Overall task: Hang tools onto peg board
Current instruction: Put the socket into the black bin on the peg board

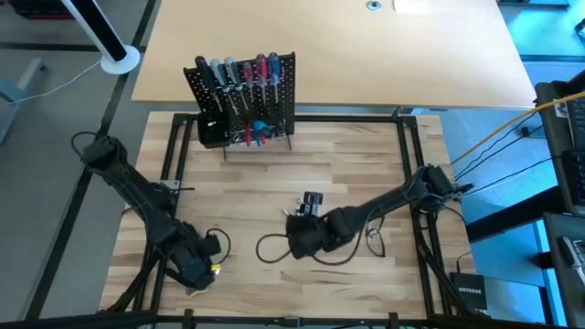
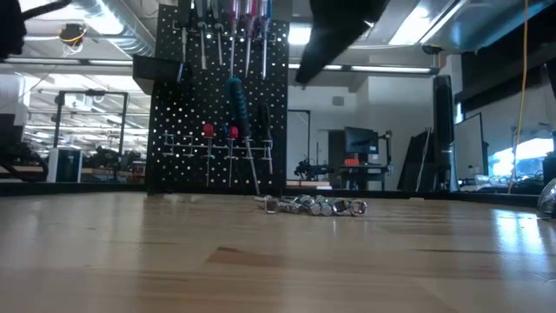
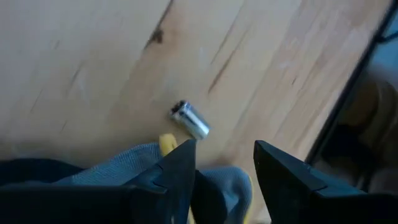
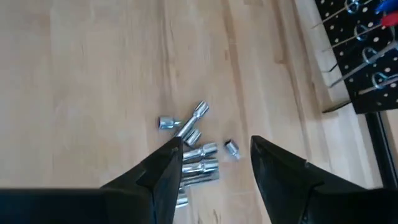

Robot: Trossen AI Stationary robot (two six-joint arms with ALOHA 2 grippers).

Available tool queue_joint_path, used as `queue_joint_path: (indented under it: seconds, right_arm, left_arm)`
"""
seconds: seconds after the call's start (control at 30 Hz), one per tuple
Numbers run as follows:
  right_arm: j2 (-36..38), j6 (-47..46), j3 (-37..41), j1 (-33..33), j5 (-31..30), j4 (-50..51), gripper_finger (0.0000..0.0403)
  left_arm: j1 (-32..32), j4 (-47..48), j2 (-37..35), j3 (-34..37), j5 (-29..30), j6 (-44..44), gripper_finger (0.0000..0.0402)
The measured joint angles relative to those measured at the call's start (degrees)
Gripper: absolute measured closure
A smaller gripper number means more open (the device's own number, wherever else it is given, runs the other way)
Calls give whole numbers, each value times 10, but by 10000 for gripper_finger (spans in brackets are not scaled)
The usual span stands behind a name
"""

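Black box (image 1: 474,293) beside table reads NETGEAR

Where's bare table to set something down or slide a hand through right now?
Free: the wood between the peg board and the metal bits, and the strip on the table between the two arms. Crowded: around the bits under the open right gripper, and the near left corner, where the open left gripper hangs over a glove and one loose bit.
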State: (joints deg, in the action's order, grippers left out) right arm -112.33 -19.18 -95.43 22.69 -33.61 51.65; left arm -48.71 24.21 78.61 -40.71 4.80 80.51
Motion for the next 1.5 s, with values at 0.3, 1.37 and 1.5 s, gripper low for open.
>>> queue_joint_path:
  seconds: [0.3,1.37,1.5]
  right_arm:
    - [0,-14,15,6,-17,-14,215]
    - [0,-13,15,5,-18,-38,215]
    - [0,-13,15,5,-19,-41,215]
  left_arm:
    - [1,5,65,0,-27,80,249]
    - [2,45,61,-24,30,-69,249]
    - [-5,48,62,-26,41,-92,249]
